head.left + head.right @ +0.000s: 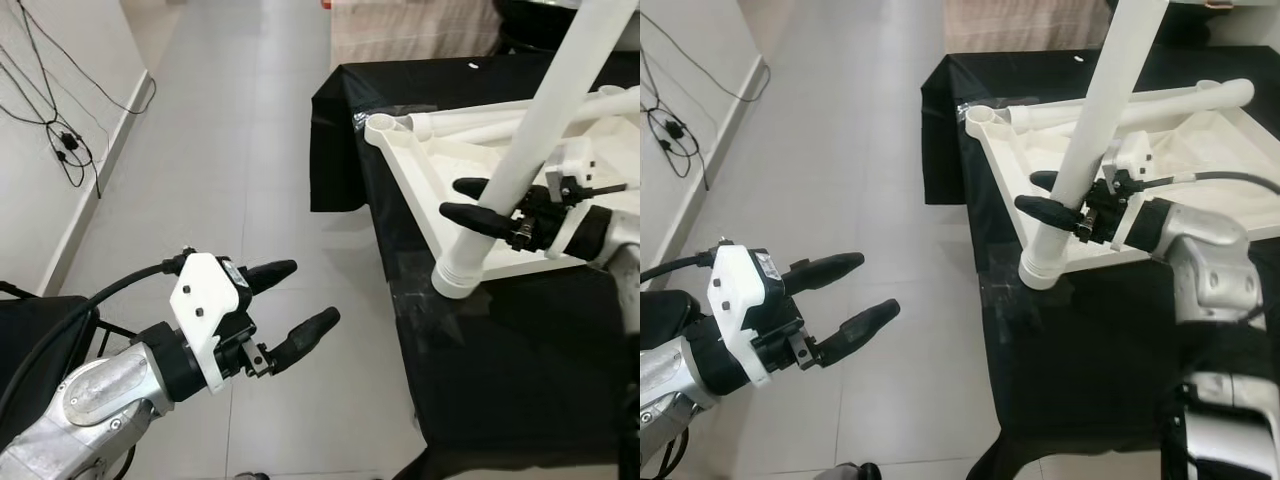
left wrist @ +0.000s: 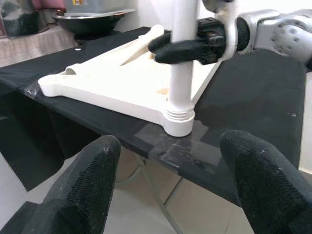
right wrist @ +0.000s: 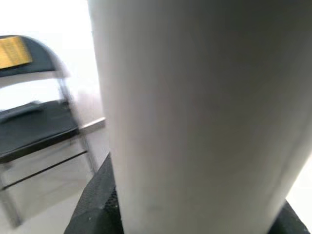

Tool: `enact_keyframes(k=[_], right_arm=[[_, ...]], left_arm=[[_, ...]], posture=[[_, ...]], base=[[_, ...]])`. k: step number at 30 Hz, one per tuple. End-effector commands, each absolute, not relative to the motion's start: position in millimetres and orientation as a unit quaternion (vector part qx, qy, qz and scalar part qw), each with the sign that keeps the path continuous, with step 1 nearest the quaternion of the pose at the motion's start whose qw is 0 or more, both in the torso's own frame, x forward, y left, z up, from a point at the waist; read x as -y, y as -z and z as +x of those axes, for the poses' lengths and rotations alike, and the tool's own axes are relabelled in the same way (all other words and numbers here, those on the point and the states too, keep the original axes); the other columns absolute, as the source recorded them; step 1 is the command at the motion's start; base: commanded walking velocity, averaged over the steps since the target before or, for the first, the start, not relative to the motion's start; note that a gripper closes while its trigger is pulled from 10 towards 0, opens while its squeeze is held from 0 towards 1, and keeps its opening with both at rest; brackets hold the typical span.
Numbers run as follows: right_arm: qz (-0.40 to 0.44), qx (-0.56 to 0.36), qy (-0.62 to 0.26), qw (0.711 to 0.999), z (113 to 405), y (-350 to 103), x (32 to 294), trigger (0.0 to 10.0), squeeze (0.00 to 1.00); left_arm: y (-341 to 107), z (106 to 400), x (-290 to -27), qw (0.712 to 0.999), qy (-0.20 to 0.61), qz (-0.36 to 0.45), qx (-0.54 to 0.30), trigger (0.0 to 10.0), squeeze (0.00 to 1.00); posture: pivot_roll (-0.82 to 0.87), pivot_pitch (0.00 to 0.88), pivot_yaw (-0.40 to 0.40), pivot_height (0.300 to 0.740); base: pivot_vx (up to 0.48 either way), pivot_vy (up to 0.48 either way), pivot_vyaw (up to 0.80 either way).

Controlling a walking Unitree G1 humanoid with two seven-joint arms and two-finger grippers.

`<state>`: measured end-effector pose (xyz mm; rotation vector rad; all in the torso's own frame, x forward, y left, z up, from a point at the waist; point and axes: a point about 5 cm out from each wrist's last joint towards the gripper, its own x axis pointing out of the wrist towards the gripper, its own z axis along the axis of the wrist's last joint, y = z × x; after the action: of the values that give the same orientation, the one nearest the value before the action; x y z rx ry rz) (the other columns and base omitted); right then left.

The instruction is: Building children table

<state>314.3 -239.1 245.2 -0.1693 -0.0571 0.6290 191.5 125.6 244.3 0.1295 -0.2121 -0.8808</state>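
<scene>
A white children's table top lies upside down on a black-clothed table. A white leg stands upright in the socket at its near corner. My right gripper is shut on this leg a little above the socket; the leg is close up in the right wrist view. A second white leg lies across the far side of the top. My left gripper hangs open over the floor, left of the table, holding nothing and pointing at the socket corner.
The black table's near-left edge lies between my left gripper and the table top. Tiled floor stretches to the left. Cables hang on the left wall. A black folding chair stands nearby.
</scene>
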Motion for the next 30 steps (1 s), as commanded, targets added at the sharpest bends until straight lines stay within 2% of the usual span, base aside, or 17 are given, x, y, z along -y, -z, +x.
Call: enact_keyframes(k=[1,2,4,7,8,13,14,15,18,20,21,22,24,25,26,27,30], right_arm=[[-0.091,-0.133,-0.113,0.98,298,-184,245,0.0,0.0],[-0.069,-0.145,-0.038,0.986,279,-174,234,0.0,0.0],[-0.026,-0.138,-0.001,0.99,263,-171,213,0.0,0.0],[-0.023,-0.127,-0.002,0.992,266,-174,208,0.0,0.0],[-0.016,-0.098,-0.012,0.995,281,-183,198,0.0,0.0],[-0.005,-0.087,-0.023,0.996,289,-189,190,0.0,0.0],[0.006,-0.081,-0.039,0.996,292,-192,187,10.0,0.0],[0.021,-0.066,-0.051,0.996,292,-201,183,10.0,1.0],[0.048,-0.034,-0.081,0.995,292,-217,177,10.0,1.0],[0.056,0.019,-0.162,0.985,296,-238,175,10.0,1.0],[0.056,0.019,-0.162,0.985,296,-238,175,10.0,1.0],[0.044,0.058,-0.268,0.961,296,-253,179,10.0,1.0],[0.018,0.065,-0.313,0.947,297,-256,184,10.0,0.95],[-0.01,0.064,-0.347,0.936,300,-258,191,10.0,0.09],[-0.029,0.06,-0.364,0.929,301,-258,195,10.0,0.09],[-0.049,0.059,-0.385,0.92,306,-260,200,10.0,0.0],[-0.066,0.063,-0.416,0.905,315,-266,203,10.0,0.0]], left_arm=[[-245,189,-126,0.895,0.43,0.065,0.097,10.0,0.0],[-245,190,-126,0.896,0.429,0.064,0.097,10.0,0.0],[-245,193,-125,0.894,0.433,0.058,0.098,10.0,0.0],[-244,195,-124,0.892,0.437,0.056,0.098,10.0,0.0],[-242,196,-122,0.889,0.445,0.055,0.094,10.0,0.0],[-242,197,-121,0.888,0.447,0.053,0.094,10.0,0.0],[-242,197,-120,0.889,0.445,0.052,0.096,10.0,0.0],[-242,196,-120,0.891,0.441,0.05,0.098,10.0,0.0],[-242,195,-119,0.892,0.438,0.048,0.098,10.0,0.0],[-241,194,-119,0.892,0.438,0.046,0.097,10.0,0.0],[-241,194,-119,0.892,0.438,0.046,0.097,10.0,0.0],[-241,193,-117,0.892,0.44,0.044,0.096,10.0,0.0],[-241,193,-117,0.891,0.442,0.043,0.097,10.0,0.0],[-241,192,-116,0.89,0.444,0.043,0.097,10.0,0.0],[-242,191,-115,0.889,0.445,0.043,0.097,10.0,0.0],[-242,191,-115,0.889,0.446,0.043,0.097,10.0,0.0],[-243,189,-115,0.888,0.447,0.043,0.096,10.0,0.0]], posture=[[0.08,0.284,0.0,0.74],[0.08,0.284,0.0,0.74],[0.08,0.277,0.008,0.74],[0.06,0.257,0.015,0.74],[0.06,0.229,0.011,0.74],[0.06,0.223,0.003,0.74],[0.06,0.215,-0.003,0.74],[0.06,0.214,-0.006,0.74],[0.07,0.21,-0.008,0.74],[0.06,0.211,-0.009,0.74],[0.06,0.211,-0.009,0.74],[0.07,0.21,-0.008,0.74],[0.08,0.215,-0.007,0.74],[0.08,0.222,-0.003,0.74],[0.08,0.224,-0.002,0.74],[0.08,0.226,-0.002,0.74],[0.1,0.24,0.002,0.74]], base=[[0.0,0.0,0.0],[0.0,0.0,0.0],[0.0,0.0,0.0],[0.0,0.0,0.0],[0.0,0.0,0.0],[0.0,0.0,0.0],[0.0,0.0,0.0],[0.0,0.0,0.0],[0.0,0.0,0.0],[0.0,0.0,0.0],[0.0,0.0,0.0],[0.0,0.0,0.0],[0.0,0.0,0.0],[0.0,0.0,0.0],[0.0,0.0,0.0],[0.0,0.0,0.0],[0.0,0.0,0.0]])
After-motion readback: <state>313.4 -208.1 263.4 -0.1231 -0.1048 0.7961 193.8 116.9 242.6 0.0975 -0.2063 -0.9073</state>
